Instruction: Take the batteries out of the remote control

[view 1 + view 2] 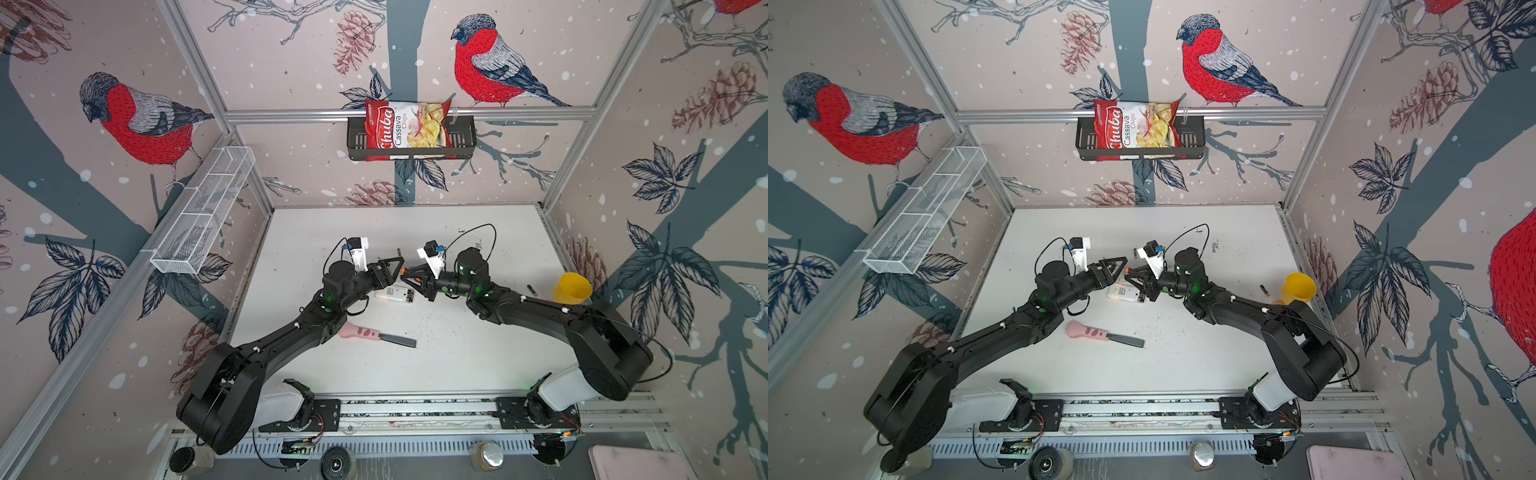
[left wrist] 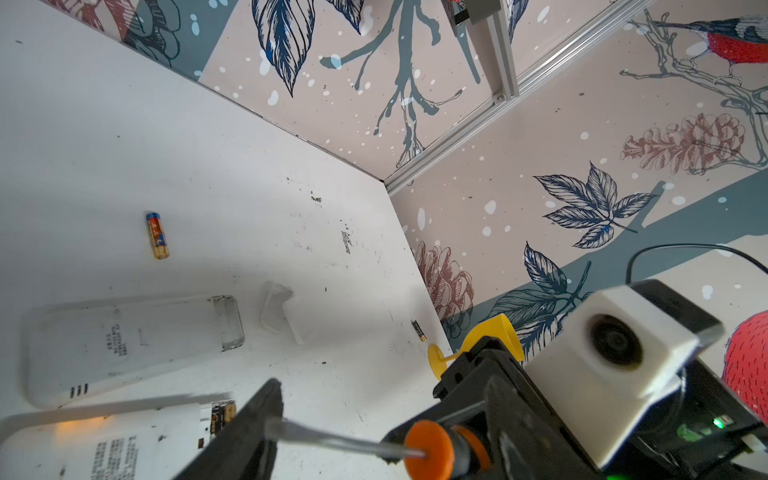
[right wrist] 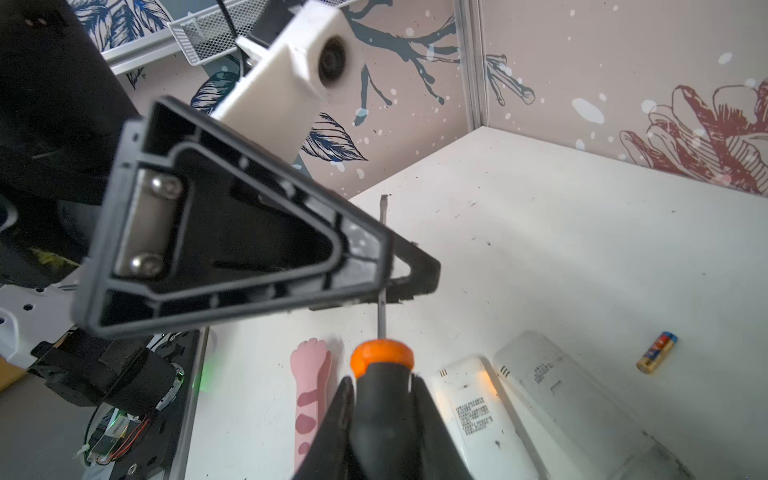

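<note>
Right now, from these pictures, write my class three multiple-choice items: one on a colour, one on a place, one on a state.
1. What colour is the paw-shaped handle of the dark-bladed knife?
A green
B pink
C blue

2. Where is the yellow plastic cup?
A near the right edge of the white table
B touching the knife
C at the table's front left corner

3. What is the right hand doing?
A hanging open
B gripping the cup
C gripping the orange-and-black-handled screwdriver

Key: 1 B, pink shows in both top views; 2 A, it sits by the right wall; 3 C, it clamps the black handle.
</note>
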`<act>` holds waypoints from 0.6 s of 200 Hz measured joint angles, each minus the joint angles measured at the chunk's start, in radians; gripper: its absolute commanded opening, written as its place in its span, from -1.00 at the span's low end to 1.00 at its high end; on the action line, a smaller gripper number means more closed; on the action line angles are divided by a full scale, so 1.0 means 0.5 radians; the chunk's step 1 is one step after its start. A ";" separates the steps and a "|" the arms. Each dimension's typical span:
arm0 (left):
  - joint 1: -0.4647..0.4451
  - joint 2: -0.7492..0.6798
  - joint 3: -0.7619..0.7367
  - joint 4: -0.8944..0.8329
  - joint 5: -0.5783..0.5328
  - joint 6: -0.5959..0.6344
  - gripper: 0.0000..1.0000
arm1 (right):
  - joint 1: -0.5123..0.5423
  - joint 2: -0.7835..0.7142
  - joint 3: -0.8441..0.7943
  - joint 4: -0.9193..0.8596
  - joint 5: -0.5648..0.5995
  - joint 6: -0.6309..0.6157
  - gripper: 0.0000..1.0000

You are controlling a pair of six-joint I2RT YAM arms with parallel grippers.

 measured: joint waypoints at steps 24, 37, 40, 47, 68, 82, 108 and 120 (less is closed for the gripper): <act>0.000 0.030 0.000 0.068 0.015 -0.050 0.21 | 0.002 0.024 0.028 0.043 -0.004 0.027 -1.00; 0.000 0.046 0.002 0.105 0.025 -0.061 0.09 | 0.002 0.037 0.037 0.052 -0.005 0.027 -1.00; 0.000 0.048 0.003 0.111 0.030 -0.072 0.07 | 0.002 0.038 0.037 0.053 -0.005 0.027 -1.00; 0.000 0.053 0.003 0.131 0.037 -0.104 0.03 | 0.002 0.042 0.038 0.055 -0.005 0.027 -1.00; 0.000 0.060 0.001 0.185 0.062 -0.152 -0.08 | -0.005 0.052 0.038 0.063 0.001 0.028 -1.00; 0.000 0.060 -0.018 0.234 0.063 -0.172 -0.16 | -0.016 0.061 0.033 0.093 0.002 0.031 -1.00; 0.000 0.080 -0.062 0.308 0.060 -0.224 -0.42 | -0.024 0.094 0.031 0.148 0.018 0.044 -1.00; 0.000 0.103 -0.072 0.330 0.060 -0.263 -0.70 | -0.023 0.105 0.030 0.157 0.018 0.052 -1.00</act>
